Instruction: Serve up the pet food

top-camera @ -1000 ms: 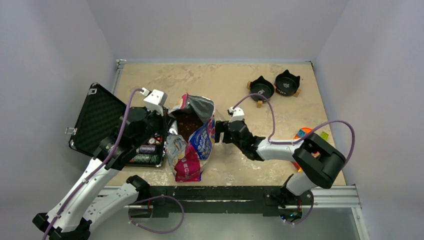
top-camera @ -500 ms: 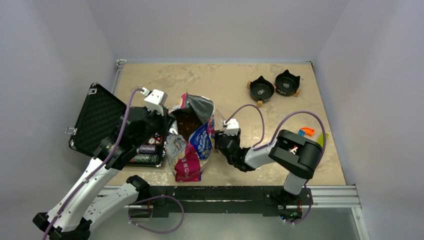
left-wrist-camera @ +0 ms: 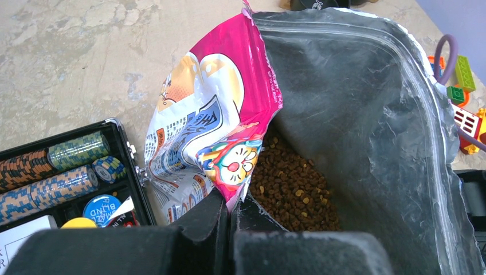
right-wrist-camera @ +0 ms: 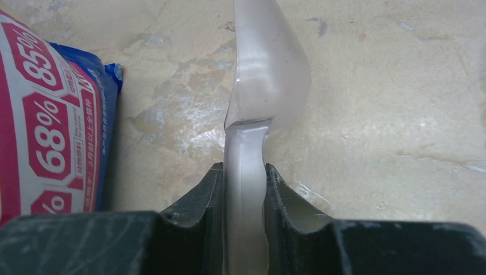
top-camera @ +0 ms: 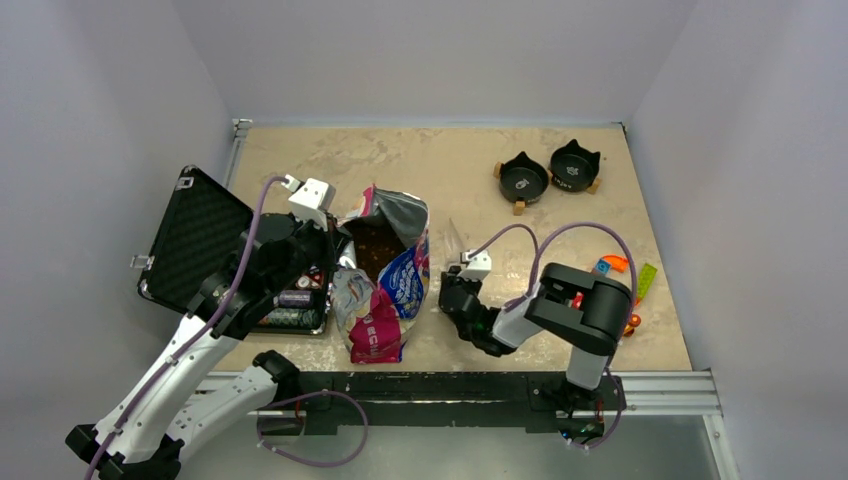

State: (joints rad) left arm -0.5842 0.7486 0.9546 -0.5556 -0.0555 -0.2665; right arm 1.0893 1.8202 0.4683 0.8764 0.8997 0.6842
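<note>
The right hand (right-wrist-camera: 243, 189) is clamped tight on the handle of a clear scoop (right-wrist-camera: 266, 69). The scoop's bowl juts ahead over bare desk (right-wrist-camera: 372, 114), just beside the bag (right-wrist-camera: 51, 114) at the left of that wrist view. The left hand (left-wrist-camera: 229, 215) is closed on the bag's near lip, pinching it so the mouth gapes. The kibble (left-wrist-camera: 292, 189) lies low inside against the silver lining, in the lower middle of the left wrist view. I'd say the job now is getting the scoop into that mouth. It should rise over the rim rather than nudge the bag's side, and enter on the open side away from the pinching fingers. Then it should dip down into the kibble and come out level so nothing spills. The left hand ought to hold the lip steady, since the foil looks floppy and the bag could tip. Plenty is hard to read. The scoop is clear plastic, and I cannot tell which way its bowl faces or swear it is empty. From above it is only a faint glint in mid-frame, with the right fingertips tucked under their own wrist. How deep the kibble goes cannot be seen. The two black bowls (top-camera: 524, 180), upper right in the overhead view and well apart from the bag, are too small to show any food.
</note>
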